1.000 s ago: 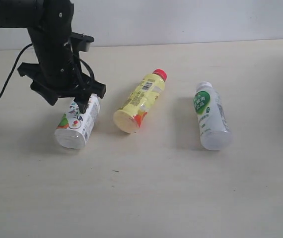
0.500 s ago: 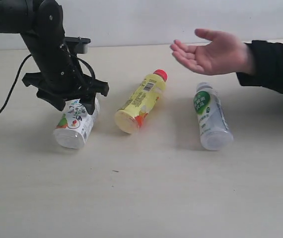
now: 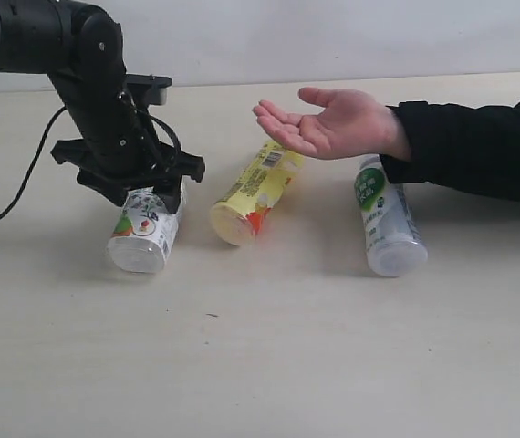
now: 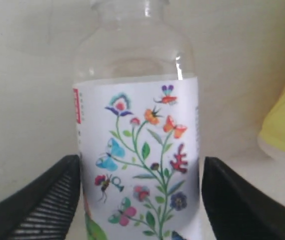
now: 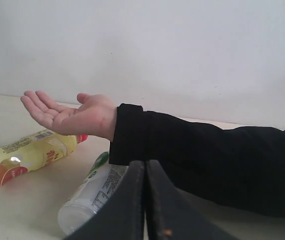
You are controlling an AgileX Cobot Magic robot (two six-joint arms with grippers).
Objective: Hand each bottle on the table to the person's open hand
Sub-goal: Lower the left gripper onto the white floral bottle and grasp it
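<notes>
Pale beige wood-look table [image 3: 269,365] w/ a plain white wall [image 3: 333,36] behind it, 3 bottles lying on their sides in a rough row.

Far left: left gripper [image 3: 141,193] on the black arm is down over the white floral-label plastic bottle [image 3: 141,233]. Wrist cam shows it best: left gripper [image 4: 140,200] closed, ribbed black fingers [image 4: 37,205] right up against both sides of the floral bottle [image 4: 137,150], so it looks clamped on. Bottle's on the table tho, base pointing toward the ext cam. Thin black cable [image 3: 14,182] loops off the arm to the left.

Middle: yellow plastic bottle [image 3: 251,196], lying at an angle just beside the floral one, not touching. Its far end is tucked under the person's open hand [image 3: 328,128], palm up above the table, black sleeve [image 3: 479,151] running off to the right.

Right of that: clear plastic bottle w/ green-white label [image 3: 383,219], near the wrist/sleeve, well apart from the yellow one.

Right gripper [image 5: 145,200] only shows in its own cam: fingers pressed together, nothing btwn them, looking at the hand [image 5: 72,115] w/ both the yellow bottle [image 5: 27,155] and the green-label one [image 5: 95,190] below it.
</notes>
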